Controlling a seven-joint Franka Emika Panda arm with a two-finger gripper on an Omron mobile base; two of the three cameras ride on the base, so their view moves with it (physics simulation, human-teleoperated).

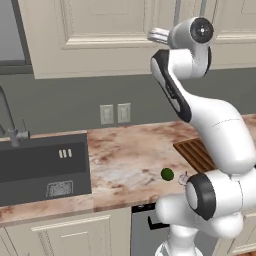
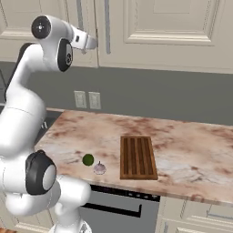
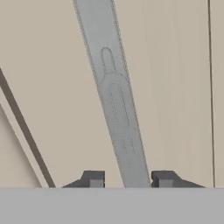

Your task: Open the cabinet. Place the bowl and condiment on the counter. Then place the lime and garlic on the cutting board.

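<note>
Hand view has the fingers (image 3: pixel 128 179) straddling the closed cabinet's (image 2: pixel 159 32) slim handle (image 3: pixel 117 100) with narrow gaps either side, not clamped, ready to pull, while lime (image 2: pixel 88 159) and garlic (image 2: pixel 99 168) wait on the bench (image 2: pixel 182 150) beside the cutting board (image 2: pixel 138 157).

Even, soft rendered light, moderately bright, no clear single source. Shadows faint: thin dark line under cabinet (image 1: pixel 90 30) bottom edge, upper part of both base views. No highlight on lime (image 2: pixel 88 159), glossy sheen on white arm. No glare on counter (image 2: pixel 182 145). All frames low resolution, slightly soft, jagged edges. Hand view close-up: handle (image 3: pixel 116 100) blurry, flat shading. No edge distortion.
</note>
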